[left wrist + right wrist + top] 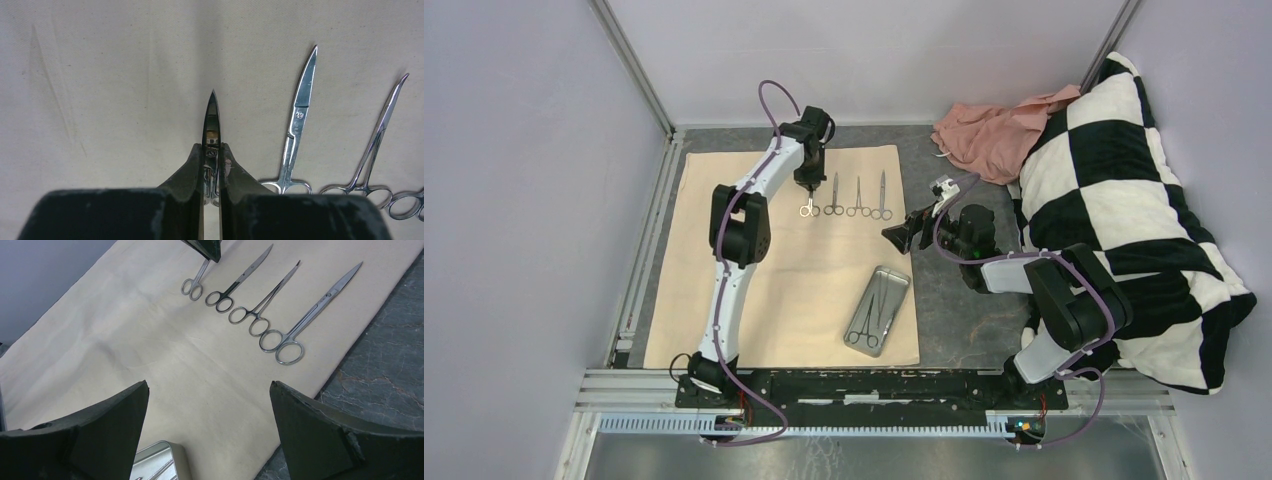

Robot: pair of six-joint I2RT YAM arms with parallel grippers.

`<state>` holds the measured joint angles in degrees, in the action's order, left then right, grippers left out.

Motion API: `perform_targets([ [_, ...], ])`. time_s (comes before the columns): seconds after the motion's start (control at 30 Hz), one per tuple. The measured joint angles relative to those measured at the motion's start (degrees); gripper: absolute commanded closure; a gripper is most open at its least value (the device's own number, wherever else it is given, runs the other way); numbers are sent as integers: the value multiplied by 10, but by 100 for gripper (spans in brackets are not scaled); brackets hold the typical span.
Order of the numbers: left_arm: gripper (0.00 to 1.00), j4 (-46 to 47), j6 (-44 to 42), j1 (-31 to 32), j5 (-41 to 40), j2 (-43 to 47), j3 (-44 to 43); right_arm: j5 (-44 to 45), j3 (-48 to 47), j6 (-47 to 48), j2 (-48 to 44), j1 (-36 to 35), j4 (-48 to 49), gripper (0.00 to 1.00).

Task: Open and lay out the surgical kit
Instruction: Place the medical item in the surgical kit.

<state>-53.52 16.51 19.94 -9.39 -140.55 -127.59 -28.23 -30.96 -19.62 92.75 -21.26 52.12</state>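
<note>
Beige cloth wrap [824, 280] was noted spread flat on the table. The left gripper [212, 152] was clamped on a pair of scissors [212, 112], carried low with blades pointing away. It was just beside three instruments [858, 197] laid parallel, judged so that the row could be extended leftward at even spacing. The steel tray [894, 272] was set on the wrap's near right part, with instruments seen inside. The right gripper [209, 390] was held with fingers wide apart, off the wrap's right edge, presumably out of the way.
</note>
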Motion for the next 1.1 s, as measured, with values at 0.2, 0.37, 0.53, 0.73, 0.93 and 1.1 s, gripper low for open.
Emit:
perform_targets([
  [0.2,98,0,8,0,0,-15,-19,-1,0,-1,0,0,1,2],
  [0.37,98,0,8,0,-1,-26,-26,-2,-1,-3,2,0,1,2],
  [0.53,98,1,8,0,-5,-30,-28,-3,-1,-5,4,0,1,2],
  [0.73,98,4,8,0,-7,-34,-29,-5,-5,-8,10,0,3,2],
  [0.93,98,7,8,0,-7,-34,-29,-12,-8,-12,11,0,5,2],
  [1.1,98,16,8,0,-6,-34,-29,-15,-9,-16,12,0,6,2],
])
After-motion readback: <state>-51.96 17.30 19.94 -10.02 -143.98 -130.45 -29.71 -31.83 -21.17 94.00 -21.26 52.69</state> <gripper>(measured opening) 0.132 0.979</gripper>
